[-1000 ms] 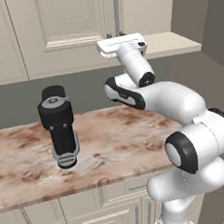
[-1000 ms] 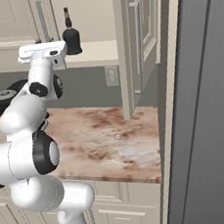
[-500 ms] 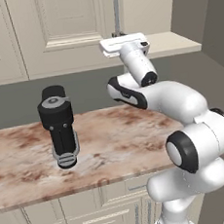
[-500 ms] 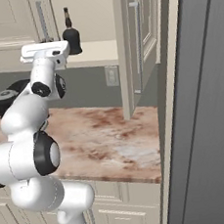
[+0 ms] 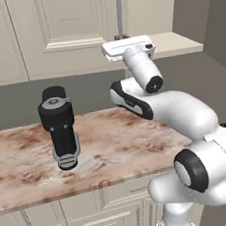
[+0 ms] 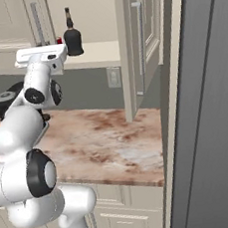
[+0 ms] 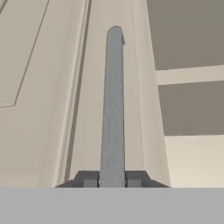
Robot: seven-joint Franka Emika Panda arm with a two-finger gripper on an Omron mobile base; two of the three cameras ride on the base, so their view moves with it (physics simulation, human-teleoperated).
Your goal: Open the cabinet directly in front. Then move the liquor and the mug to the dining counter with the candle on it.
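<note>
Grey bar handle point(image 7: 113, 105) clamped between the tool point(image 7: 112, 178) fingers at bottom centre, cream cabinet point(image 5: 57, 32) upper left, dark liquor bottle point(image 6: 71, 36) on its shelf at upper left, black appliance point(image 5: 60, 126) on the marbled surface point(image 5: 114, 149).

The cabinet shelf point(image 6: 101, 54) carried the liquor point(image 6: 71, 35), with something red point(image 6: 59, 41) just left of it.

The arm point(image 5: 184, 112) consists of glossy white rounded segments joined by dark grey to black joint bands and round black end caps. The hand point(image 5: 128, 47) is a flat white block. The finger tips point(image 7: 89, 178) are small, dark grey and squared.
</note>
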